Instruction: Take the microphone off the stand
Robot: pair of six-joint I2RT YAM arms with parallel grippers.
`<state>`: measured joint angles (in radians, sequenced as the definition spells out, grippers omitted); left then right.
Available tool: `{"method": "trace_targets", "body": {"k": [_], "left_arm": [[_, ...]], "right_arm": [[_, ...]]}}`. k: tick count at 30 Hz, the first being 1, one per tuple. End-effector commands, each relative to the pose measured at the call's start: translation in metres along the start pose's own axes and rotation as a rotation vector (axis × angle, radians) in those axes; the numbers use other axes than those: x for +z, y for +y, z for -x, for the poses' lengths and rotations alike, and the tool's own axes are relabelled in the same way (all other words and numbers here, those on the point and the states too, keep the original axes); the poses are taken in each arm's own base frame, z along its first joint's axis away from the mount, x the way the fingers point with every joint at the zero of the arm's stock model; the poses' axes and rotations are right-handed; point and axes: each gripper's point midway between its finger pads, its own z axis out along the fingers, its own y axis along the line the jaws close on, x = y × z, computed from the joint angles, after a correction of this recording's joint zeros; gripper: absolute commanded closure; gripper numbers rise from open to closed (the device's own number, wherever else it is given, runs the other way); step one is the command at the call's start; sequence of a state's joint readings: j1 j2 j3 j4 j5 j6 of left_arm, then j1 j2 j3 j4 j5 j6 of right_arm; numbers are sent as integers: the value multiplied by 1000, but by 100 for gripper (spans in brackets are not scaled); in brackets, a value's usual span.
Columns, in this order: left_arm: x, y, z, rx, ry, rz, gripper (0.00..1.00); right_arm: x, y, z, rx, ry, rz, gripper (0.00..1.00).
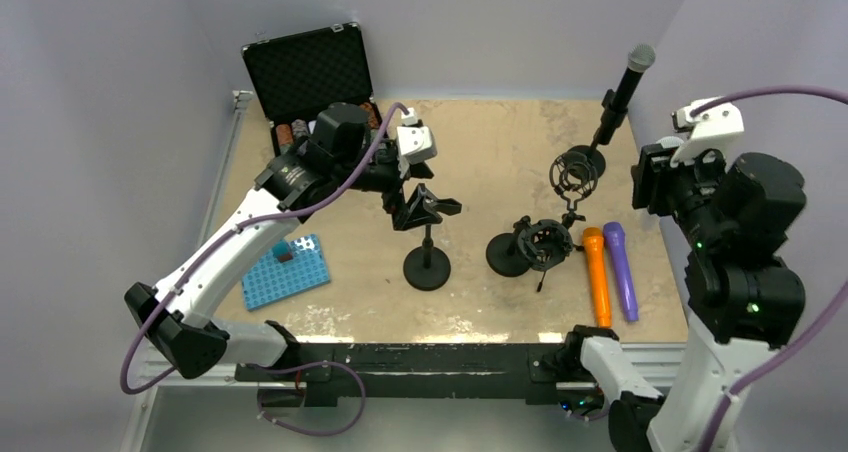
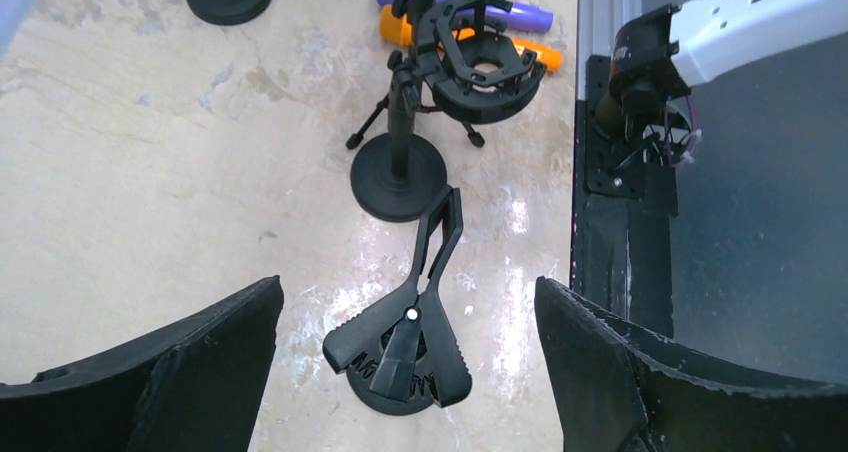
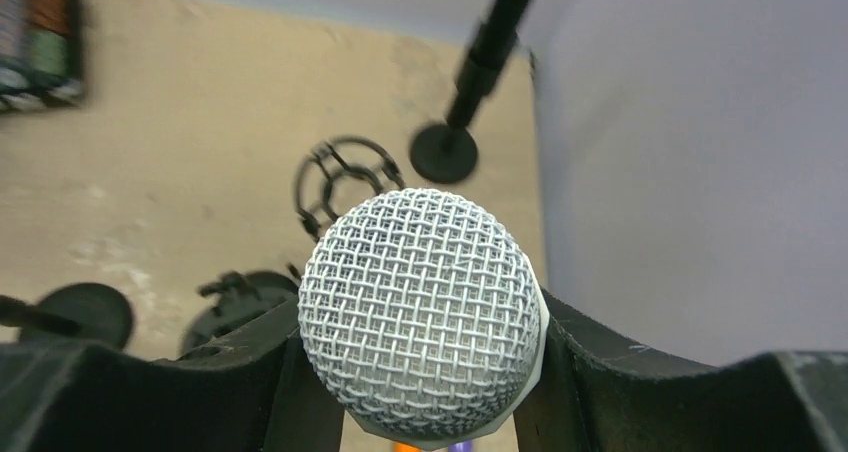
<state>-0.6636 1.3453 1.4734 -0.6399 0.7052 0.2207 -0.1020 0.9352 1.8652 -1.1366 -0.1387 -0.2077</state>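
The right gripper (image 3: 425,372) is closed on the microphone (image 3: 420,312) at 3 o'clock, mesh head toward the wrist camera; its body is hidden; a pinch so near the round head could let it slip or swing; the left gripper (image 2: 410,372) hangs spread open above the empty clip stand (image 2: 437,234).

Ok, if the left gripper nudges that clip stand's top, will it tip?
Probably, if pushed hard: the clip stand has a thin post on a small round base, clip up high. The base looks solid, so a light nudge may only rock it.
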Motion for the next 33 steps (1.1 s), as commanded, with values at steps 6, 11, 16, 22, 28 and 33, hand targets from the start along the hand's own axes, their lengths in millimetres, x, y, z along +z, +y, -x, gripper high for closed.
{"method": "trace_targets", "body": {"k": [6,11,16,22,28,33], "left_arm": [[-44,-17,71,96,-208,87,0],[-64,-25,89,133,-255,117,0],[-76,-31,93,150,-265,142,0],[-80,-34,82,151,-232,145,0],[-84,-18,65,189,-159,236,0],[-80,-12,54,197,-125,246,0]], "right_arm": [[34,-51,-156,-46,579,-184,100],[58,-66,-208,-76,697,-179,100],[78,-83,-258,-48,847,-172,100],[111,-99,-290,-33,928,-147,100],[134,-106,-332,-8,1032,-130,100],[135,-97,-377,57,1159,-116,100]]}}
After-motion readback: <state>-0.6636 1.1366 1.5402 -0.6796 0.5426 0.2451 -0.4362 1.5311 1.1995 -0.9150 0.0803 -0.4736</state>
